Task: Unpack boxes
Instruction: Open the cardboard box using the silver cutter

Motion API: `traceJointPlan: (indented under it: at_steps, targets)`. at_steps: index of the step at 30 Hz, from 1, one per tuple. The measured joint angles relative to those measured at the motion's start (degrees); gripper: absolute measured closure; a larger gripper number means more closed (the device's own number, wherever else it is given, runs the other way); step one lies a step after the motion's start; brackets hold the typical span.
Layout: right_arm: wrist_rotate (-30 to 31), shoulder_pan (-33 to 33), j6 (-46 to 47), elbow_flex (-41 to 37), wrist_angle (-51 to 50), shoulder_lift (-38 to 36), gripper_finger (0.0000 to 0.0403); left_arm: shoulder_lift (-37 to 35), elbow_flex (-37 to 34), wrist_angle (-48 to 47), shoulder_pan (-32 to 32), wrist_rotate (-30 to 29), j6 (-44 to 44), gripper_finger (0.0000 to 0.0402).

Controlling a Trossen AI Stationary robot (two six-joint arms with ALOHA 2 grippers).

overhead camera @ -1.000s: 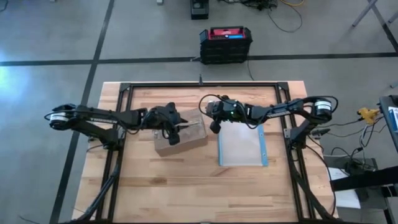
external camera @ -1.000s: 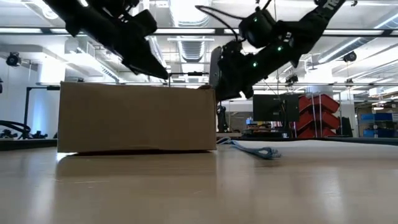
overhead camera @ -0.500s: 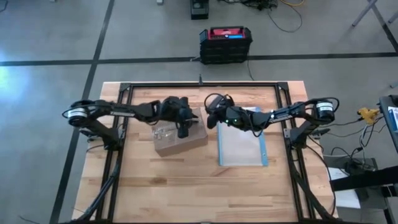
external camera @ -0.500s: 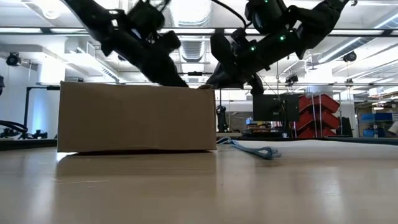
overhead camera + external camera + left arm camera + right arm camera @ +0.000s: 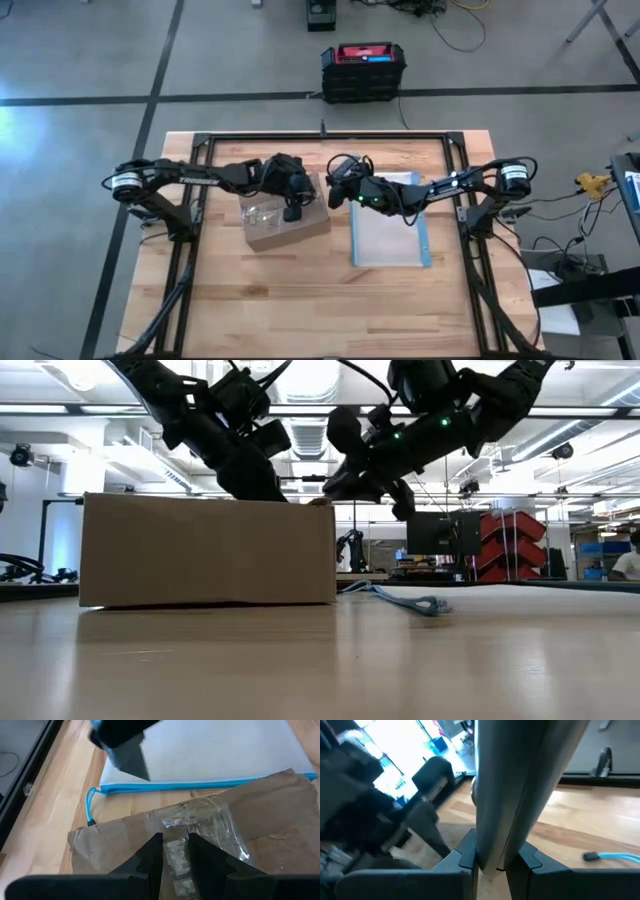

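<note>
The brown cardboard box (image 5: 270, 232) stands on its base at the table's middle left, with crumpled clear tape (image 5: 215, 822) along its top seam. My left gripper (image 5: 175, 851) is down at the box's top, with a narrow gap between its fingers. My right gripper (image 5: 338, 192) hovers by the box's far right corner. It is shut on a flat grey blade-like tool (image 5: 510, 780), which also shows in the left wrist view (image 5: 131, 759). The clear pouch with a blue edge (image 5: 390, 235) lies flat to the right of the box. My left gripper comes slanting down from the table's left. Its fingertips (image 5: 155, 845) are at the box's top (image 5: 125, 827), one on each side of the tape strip; whether they pinch the tape cannot be told. My right gripper pinches the grey tool's lower part (image 5: 492, 847) between its two fingers. The tool rises from their tips across their line, back toward the wrist camera. Its free end is out of the wrist view, away from the box.
A black frame rail (image 5: 200, 140) runs around the table. A black-and-red case (image 5: 362, 70) sits on the floor beyond the far edge. Bare wood (image 5: 320, 310) lies toward the near edge. The pouch's blue cord (image 5: 405, 598) trails beside the box.
My left gripper has gone toward the table's right, over the box, and down onto its top. My right gripper has rolled and tipped, so the grey tool now stands up and back over the gripper. The box has slid a little toward the table's left.
</note>
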Motion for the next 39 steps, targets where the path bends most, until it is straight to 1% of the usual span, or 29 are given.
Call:
traceJointPlan:
  at_steps: [2,5,7,11,14,19,23,34,39]
  targets:
    - [0.11,0.21,-0.73,1.59,0.20,1.27,0.0360,-0.26,0.00,-0.23,0.09,0.00,-0.10,0.0322]
    - [2.23,0.45,-1.91,3.31,0.01,2.95,0.0360,-0.22,0.00,-0.48,0.11,0.00,-0.32,0.0322]
    - [2.61,0.50,-1.98,4.48,0.12,3.96,0.0360,-0.17,0.00,-0.57,0.15,-0.02,-0.32,0.0322]
    - [3.75,0.92,-1.92,5.27,-0.75,5.10,0.0360,-0.11,0.00,-0.84,0.26,0.00,-0.32,0.0322]
    - [6.47,1.27,-1.94,5.27,-1.56,4.99,0.0360,-0.07,0.00,-0.88,0.28,0.02,-0.32,0.0322]
    - [6.80,1.52,-1.33,5.41,-1.47,5.15,0.0360,-0.06,0.00,-0.87,0.30,-0.01,-0.23,0.0322]
    - [6.66,1.67,0.95,5.66,-1.15,5.76,0.0360,-0.06,0.00,-0.68,0.37,0.00,-0.27,0.0322]
    - [7.29,2.88,2.11,5.75,-1.23,6.45,0.0360,-0.06,-0.04,-0.59,0.44,-0.04,-0.32,0.0322]
    - [7.67,3.66,3.53,5.75,-1.32,6.45,0.0360,-0.04,-0.04,-0.56,0.52,-0.80,-1.70,0.0322]
